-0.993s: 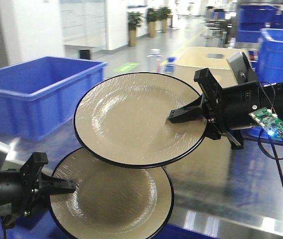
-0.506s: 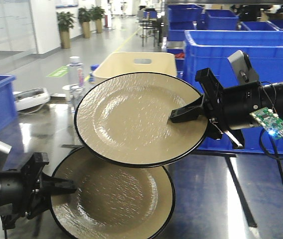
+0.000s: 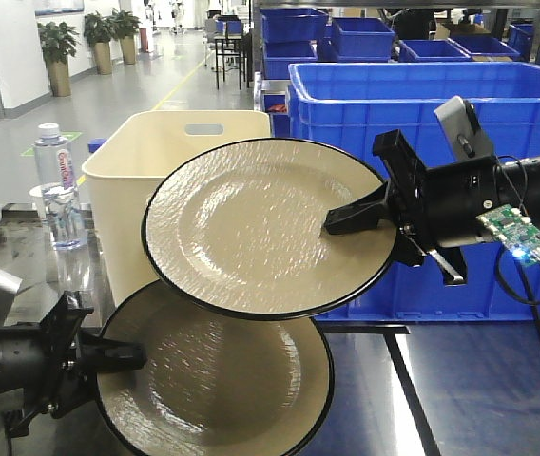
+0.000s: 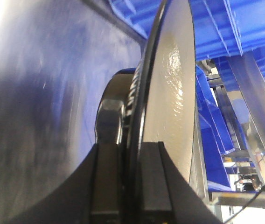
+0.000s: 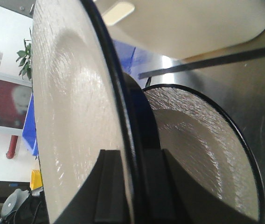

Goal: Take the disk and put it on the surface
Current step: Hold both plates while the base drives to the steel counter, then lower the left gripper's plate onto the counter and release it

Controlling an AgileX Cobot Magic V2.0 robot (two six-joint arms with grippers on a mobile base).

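We count two cream disks aloft over the surface [image 3: 484, 399], one per gripper: the right gripper [image 3: 346, 224] pinches the upper disk [image 3: 251, 223] by its rim, the left gripper [image 3: 123, 359] clamps the lower disk [image 3: 218, 385] by its rim, one cream bin [image 3: 161, 152] and one bottle [image 3: 59, 195] behind.

Open dark tabletop [image 3: 479, 399] at lower right; cream bin [image 3: 146, 152], blue crate [image 3: 422, 104] and water bottle [image 3: 58, 195] along its far side.
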